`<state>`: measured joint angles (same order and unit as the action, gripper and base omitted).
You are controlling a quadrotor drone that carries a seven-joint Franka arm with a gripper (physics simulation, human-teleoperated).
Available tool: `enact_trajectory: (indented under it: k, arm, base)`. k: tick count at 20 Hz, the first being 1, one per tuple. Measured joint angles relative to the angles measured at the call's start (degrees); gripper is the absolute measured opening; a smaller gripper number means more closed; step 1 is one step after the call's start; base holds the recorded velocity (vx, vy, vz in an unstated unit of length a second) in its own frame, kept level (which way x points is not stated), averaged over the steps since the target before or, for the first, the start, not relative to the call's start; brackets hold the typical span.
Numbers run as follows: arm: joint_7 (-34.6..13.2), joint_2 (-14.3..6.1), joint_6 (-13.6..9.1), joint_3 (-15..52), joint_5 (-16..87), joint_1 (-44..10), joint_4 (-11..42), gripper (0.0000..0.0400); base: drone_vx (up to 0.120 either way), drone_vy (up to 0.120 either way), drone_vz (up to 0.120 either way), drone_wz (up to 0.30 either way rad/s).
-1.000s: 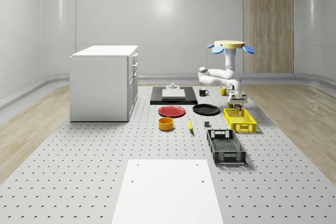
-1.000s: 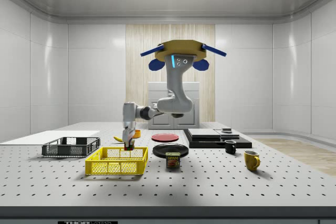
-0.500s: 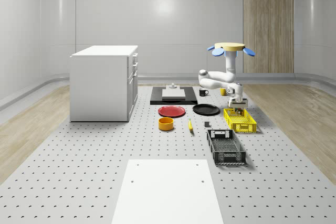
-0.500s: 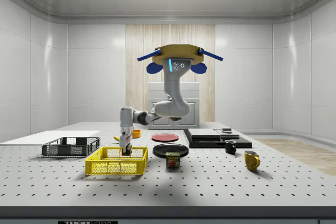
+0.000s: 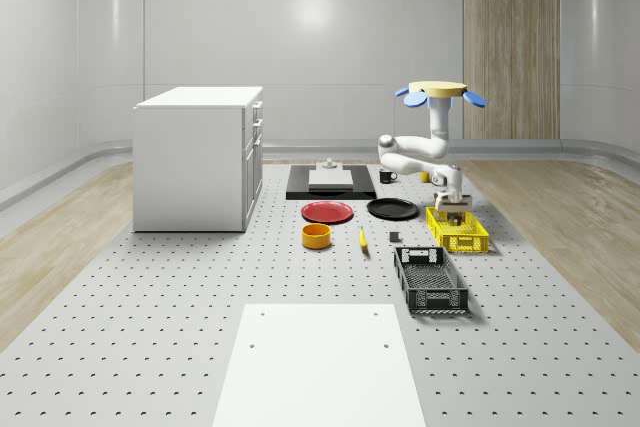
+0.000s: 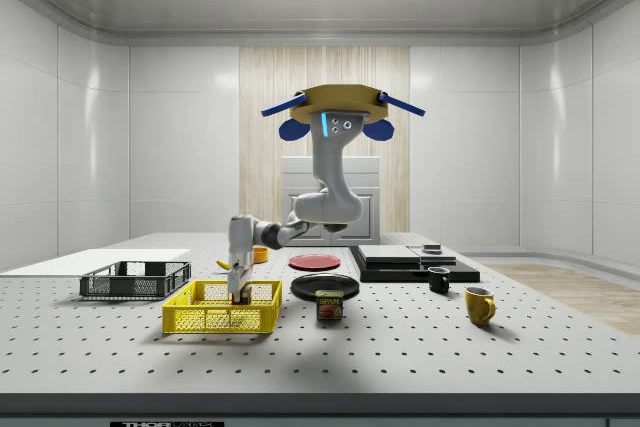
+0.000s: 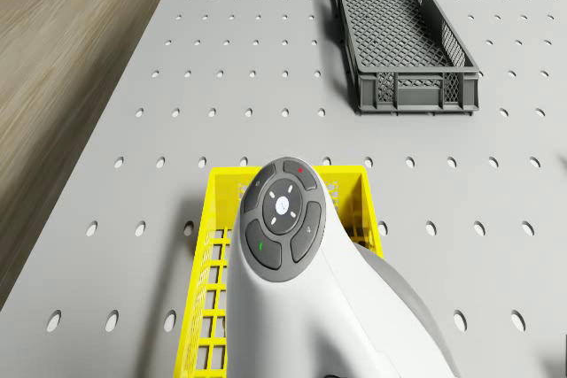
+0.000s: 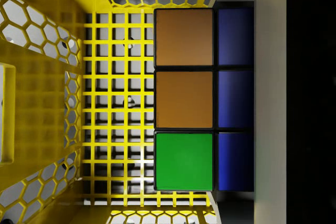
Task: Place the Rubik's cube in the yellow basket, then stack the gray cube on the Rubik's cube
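The Rubik's cube [image 8: 202, 98] is being pinched in the jaws of the gripper [image 6: 239, 293] — directly above the mesh floor of the yellow basket [image 8: 113, 98], inside its walls — while the drone [image 5: 438, 91] is hovering beyond, beside the basket.

Rubik's cube [image 8: 202, 98]: orange, green, blue squares; low inside the basket.
Yellow basket [image 5: 457, 229]: open lattice, table's right side in the whole-scene view.
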<state>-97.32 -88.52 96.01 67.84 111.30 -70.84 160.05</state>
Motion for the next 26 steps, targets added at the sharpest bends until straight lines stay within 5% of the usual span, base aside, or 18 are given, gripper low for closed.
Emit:
enact_trajectory:
  k: [7, 16, 26]
  arm:
    - [0.1, 0.6, 0.8, -2.8, 2.7, -0.5, -1.1, 0.0367]
    - [0.3, 1.2, 0.3, -3.1, 3.3, -0.3, -1.2, 0.0397]
    - [0.5, 1.8, -0.2, -3.2, 3.6, 0.0, -1.1, 0.04]
  base:
    - [0.0, 0.0, 0.0, 0.0]
    - [0.0, 0.0, 0.12, 0.0]
    - [0.1, -0.12, 0.104, 0.0]
